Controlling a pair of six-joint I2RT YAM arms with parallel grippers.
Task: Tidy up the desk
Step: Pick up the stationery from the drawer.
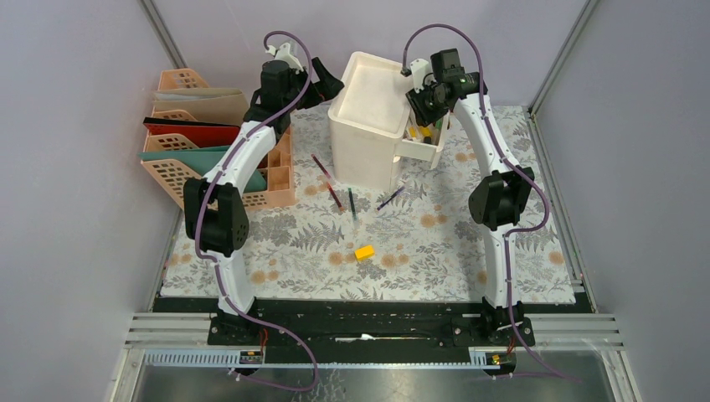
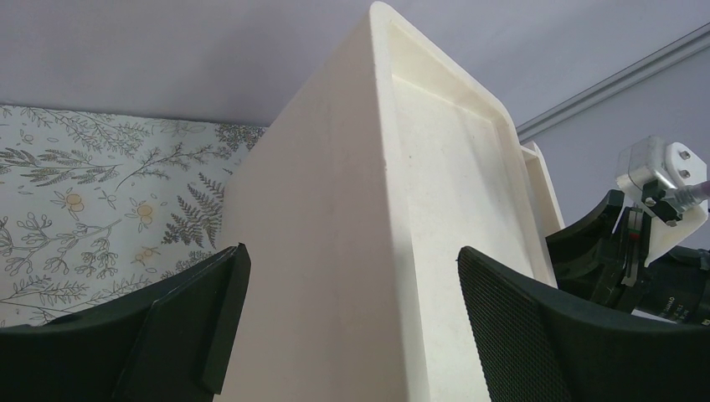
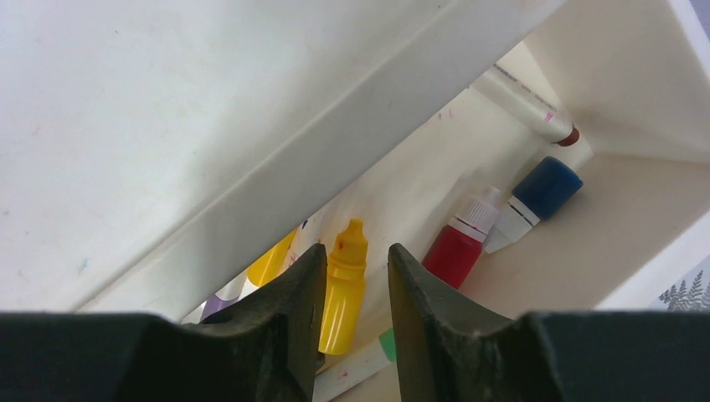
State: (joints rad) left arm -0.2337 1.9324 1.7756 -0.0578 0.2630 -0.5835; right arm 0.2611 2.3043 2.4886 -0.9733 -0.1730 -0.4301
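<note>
Desk: a flat rectangular top is seen filling the middle of the overhead view. It is covered in pale cloth printed with grey fern leaves and tan flowers. A strip of the same print shows at the left of the left wrist view.

Box: a cream-white box is stood at the upper centre of the desk, with a drawer pulled out at its right.

Left gripper: the fingers are spread wide, one on each side of an upper edge of the box. Contact cannot be told.

Right gripper: it is pointed into the drawer with only a narrow gap between the fingers. A yellow bottle is seen through that gap. Whether it is touched cannot be told.

Drawer contents: a red bottle, a blue-capped bottle and a white marker are laid to the right of the yellow bottle.

Loose items: four pens are scattered on the cloth just below the box, and a yellow block lies lower, near mid-desk.

Rack: a peach lattice rack is placed at the upper left, with folders held in it.
</note>
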